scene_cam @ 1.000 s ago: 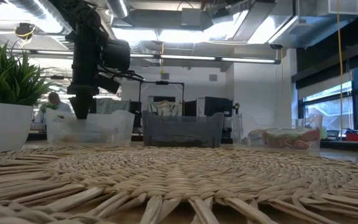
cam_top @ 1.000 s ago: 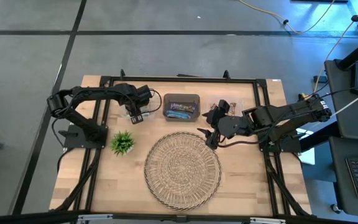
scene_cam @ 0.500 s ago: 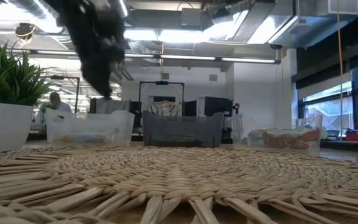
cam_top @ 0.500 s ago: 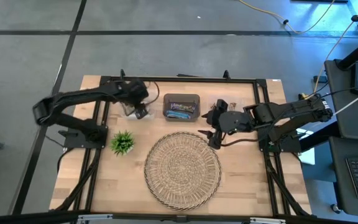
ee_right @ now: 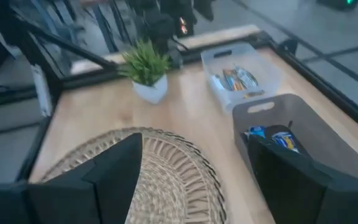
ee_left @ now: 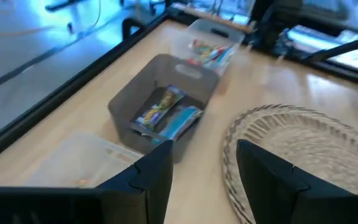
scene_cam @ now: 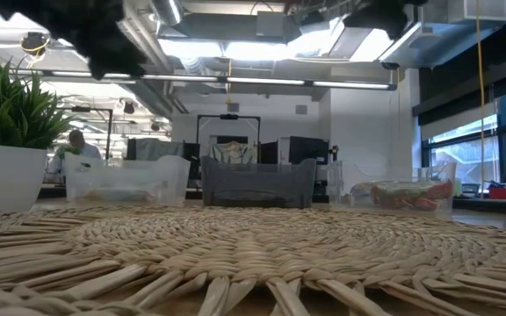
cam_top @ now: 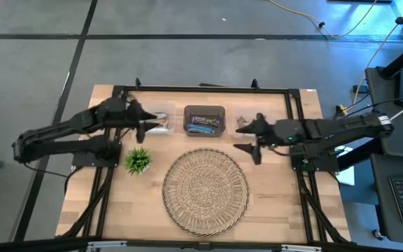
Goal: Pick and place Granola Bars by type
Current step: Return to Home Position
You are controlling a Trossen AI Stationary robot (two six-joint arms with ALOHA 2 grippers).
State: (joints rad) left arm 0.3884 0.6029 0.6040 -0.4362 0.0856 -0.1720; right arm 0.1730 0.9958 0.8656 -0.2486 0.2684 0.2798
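Three bins stand in a row at the far side. A grey bin [cam_top: 204,120] holds blue bars [ee_left: 166,115]. The clear bin on its right [cam_top: 247,120] holds red-green bars [scene_cam: 402,193]. The clear bin on its left [cam_top: 157,120] holds a few bars [ee_right: 238,78]. My left gripper [cam_top: 147,126] [ee_left: 197,155] hovers open and empty by the left clear bin. My right gripper [cam_top: 249,136] [ee_right: 194,138] hangs wide open and empty between the right clear bin and the wicker tray.
A round wicker tray [cam_top: 205,189] fills the table's middle near side. A small green plant in a white pot [cam_top: 138,160] stands left of it, close under my left arm. A black frame [cam_top: 201,89] runs around the table's edges.
My left gripper has risen out of the left clear bin and drawn back a little toward the table's left, its arm now raised. My right gripper has shifted slightly toward the right and far side, next to the right clear bin.
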